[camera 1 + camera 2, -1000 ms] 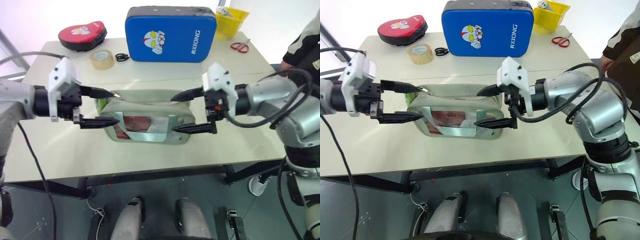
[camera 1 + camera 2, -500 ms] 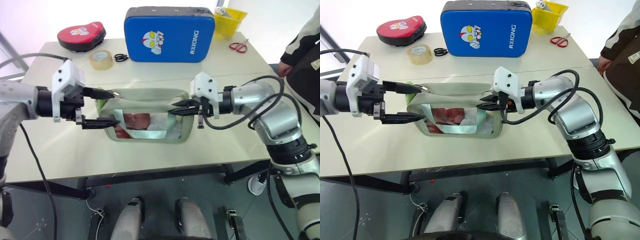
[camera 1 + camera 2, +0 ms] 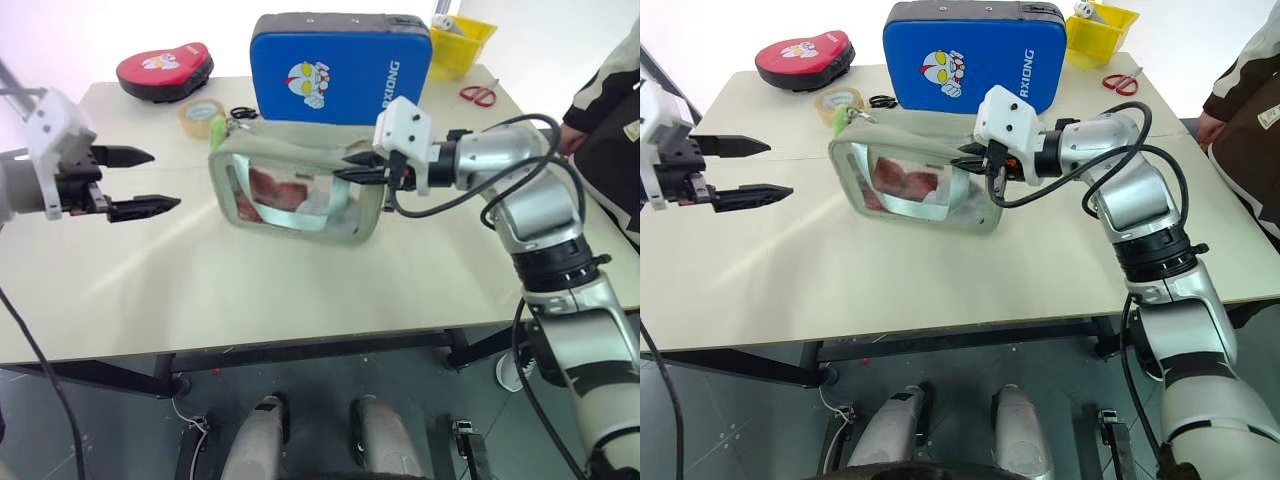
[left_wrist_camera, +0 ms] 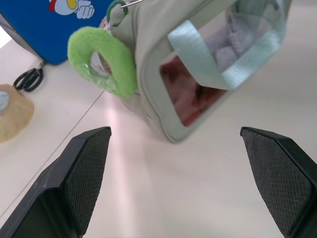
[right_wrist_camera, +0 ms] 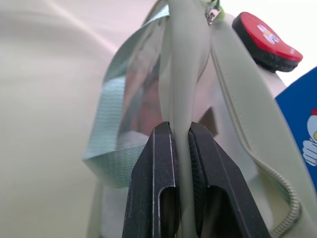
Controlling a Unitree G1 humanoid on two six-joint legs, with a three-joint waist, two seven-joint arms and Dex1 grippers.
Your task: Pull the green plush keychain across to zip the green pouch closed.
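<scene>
In the left eye view the right gripper (image 3: 345,167) was clamped on the top edge of the green pouch (image 3: 300,195) at its right end, its two black fingers pressed together on the fabric. The pouch hung tilted above the table (image 3: 300,290), just in front of the blue cartoon-faced pad (image 3: 340,67). The left gripper (image 3: 150,181) hung well to the left of the pouch, jaws spread wide, with nothing between them and touching nothing. A roll of tape (image 3: 202,115) and small black scissors (image 3: 243,113) lay behind the pouch's left end, a red pad (image 3: 165,70) at the far left corner, red-handled scissors (image 3: 482,93) and a yellow bin (image 3: 462,40) at the far right. A person's dark sleeve (image 3: 605,100) showed at the right edge.

The right eye view gave the same layout, and at the pouch's upper left corner the green plush keychain (image 3: 845,119) peeked out as a small lime-green patch.

The left wrist view showed that keychain (image 4: 105,67) far more clearly: a fuzzy ring hanging at the pouch's end corner, beside the clear window with reddish and white contents. The left gripper's fingertips (image 4: 86,166) stood far apart, short of both pouch and ring.

The right wrist view showed the grip up close: the fingers (image 5: 161,183) pinched a fold of the pouch's pale green fabric, with the zipper track running beside it towards the pull at the far end.
</scene>
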